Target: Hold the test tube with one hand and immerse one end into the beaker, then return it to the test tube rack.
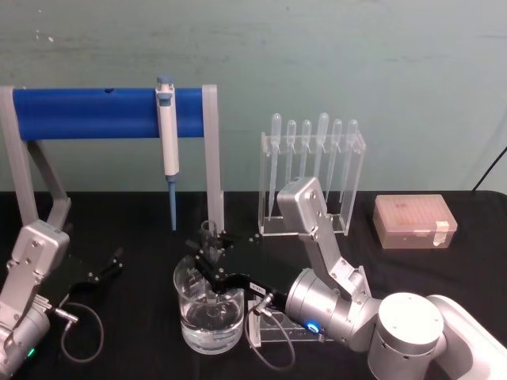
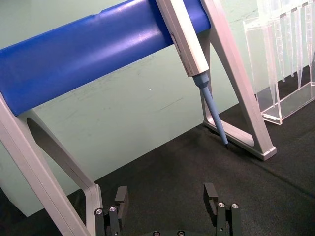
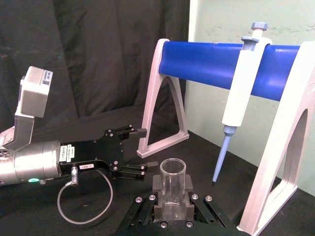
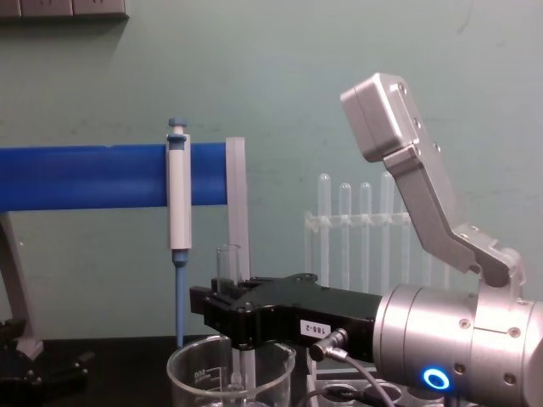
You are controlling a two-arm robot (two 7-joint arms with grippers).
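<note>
Black table (image 1: pixel 135 237): right end effector (image 1: pixel 208 256) holds test tube (image 3: pixel 172 177) in beaker (image 1: pixel 188 323).

Micropipette (image 1: pixel 167 134), blue-and-white, hung upright on blue bar stand (image 1: pixel 87 112). Clear rack (image 1: pixel 313 222) holding six bulb pipettes (image 1: pixel 322 150), right of it. Pinkish lidded box (image 1: pixel 415 221) — farther right. Black table (image 1: pixel 135 229).

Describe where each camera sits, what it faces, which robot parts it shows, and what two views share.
Head: high, looking down at the table; both arms, right hand holding the test tube at the beaker.
Chest: low, looking forward across it; right hand and arm on the right.
Left wrist: on left arm, facing the blue stand; open left hand.
Right wrist: on right arm, facing the test tube in its hand; left hand beyond.
All four show the micropipette.
</note>
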